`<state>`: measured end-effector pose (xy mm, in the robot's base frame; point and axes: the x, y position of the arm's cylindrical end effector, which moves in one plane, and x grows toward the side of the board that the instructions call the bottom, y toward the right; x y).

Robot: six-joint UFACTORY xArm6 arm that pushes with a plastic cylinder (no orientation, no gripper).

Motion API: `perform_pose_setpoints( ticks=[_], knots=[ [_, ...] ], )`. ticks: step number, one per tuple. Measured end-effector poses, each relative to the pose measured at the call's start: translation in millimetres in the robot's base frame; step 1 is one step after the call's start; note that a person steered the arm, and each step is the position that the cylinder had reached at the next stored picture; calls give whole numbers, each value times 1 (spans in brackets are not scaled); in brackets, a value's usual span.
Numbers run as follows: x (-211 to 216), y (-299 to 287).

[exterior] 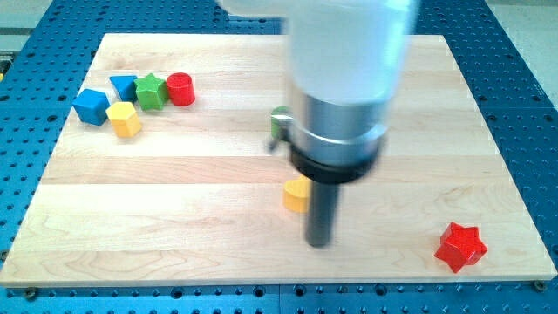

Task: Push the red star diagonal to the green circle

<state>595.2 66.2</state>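
Blue perforated metal surrounds a pale wooden board [174,174] that fills most of the frame. I have no claw to open or close; my arm ends in a straight dark rod, and my tip [320,242] rests on the board at lower centre, below the wide white and silver body of my arm.

Just to the left of the rod, very near it, sits a small yellow block [296,194], partly hidden by the rod so I cannot tell its full shape. Higher up, at the left edge of my arm's silver collar, a sliver of a green block [280,120] peeks out; most of it is hidden behind me, so its shape is unclear.

A red star block [460,246] lies at the lower right of the board, well apart from my tip.

At upper left is a cluster: a blue cube-like block [91,105], a blue triangular block [124,86], a green star block [151,91], a red cylinder [180,88], and a yellow pentagon-like block [125,119] just below them.
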Motion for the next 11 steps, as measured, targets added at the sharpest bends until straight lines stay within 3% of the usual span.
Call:
perform_pose_setpoints(
  ticks=[1, 3, 5, 9, 10, 11],
  knots=[
    [24, 7],
    [23, 34],
    [22, 193],
    [-51, 207],
    [-29, 155],
    [-71, 138]
  ],
)
